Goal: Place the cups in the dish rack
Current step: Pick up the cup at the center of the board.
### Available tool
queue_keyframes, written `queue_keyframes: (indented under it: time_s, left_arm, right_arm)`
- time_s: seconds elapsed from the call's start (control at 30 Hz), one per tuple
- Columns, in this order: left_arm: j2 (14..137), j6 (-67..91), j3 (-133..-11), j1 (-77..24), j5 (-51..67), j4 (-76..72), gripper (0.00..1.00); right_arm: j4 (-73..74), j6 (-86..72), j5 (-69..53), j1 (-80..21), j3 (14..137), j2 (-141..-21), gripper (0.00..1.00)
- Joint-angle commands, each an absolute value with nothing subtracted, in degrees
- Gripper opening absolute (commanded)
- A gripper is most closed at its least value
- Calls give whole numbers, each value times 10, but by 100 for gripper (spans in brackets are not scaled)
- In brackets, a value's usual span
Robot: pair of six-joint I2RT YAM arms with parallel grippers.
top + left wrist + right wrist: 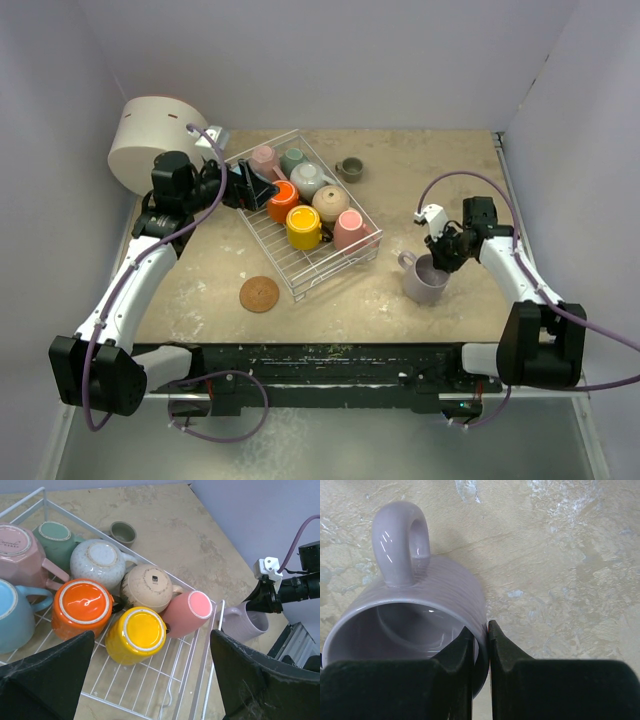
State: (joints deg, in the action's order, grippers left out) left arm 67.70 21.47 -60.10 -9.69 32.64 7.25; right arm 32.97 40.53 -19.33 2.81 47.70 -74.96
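The right gripper [480, 629] is clenched on the lilac mug [420, 590], one finger inside the rim and one outside, a hold suited to lifting. The mug is near the dish rack [300, 282], on its right. The left gripper [255, 188] hangs released over the rack. Count: eight mugs racked, mostly bottom up, probably for draining; one olive cup [350, 170] outside; one lilac mug held

Left arm [128, 290]: extends from its base at lower left of the top view toward upper centre. Left gripper [265, 187]: jaws spread wide; its fingers [47, 680] fill both lower corners of the left wrist view. Right arm [515, 265]: folded at frame right, wrist angled left and down. Right gripper [440, 258]: jaws nearly closed, pinching the rim wall of the lilac mug [420, 595], one finger inside, one outside.
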Motion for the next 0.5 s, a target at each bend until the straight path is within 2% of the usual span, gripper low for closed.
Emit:
queue_keyframes:
  time_s: [0.0,0.47]
  left_arm:
    - [668,207,-599,-91,354,25,100]
    - [634,187,-564,-91,406,-55,99]
  right_arm:
    - [336,406,-245,39,512,-714,0]
    - [358,441,-283,71,528,-600,0]
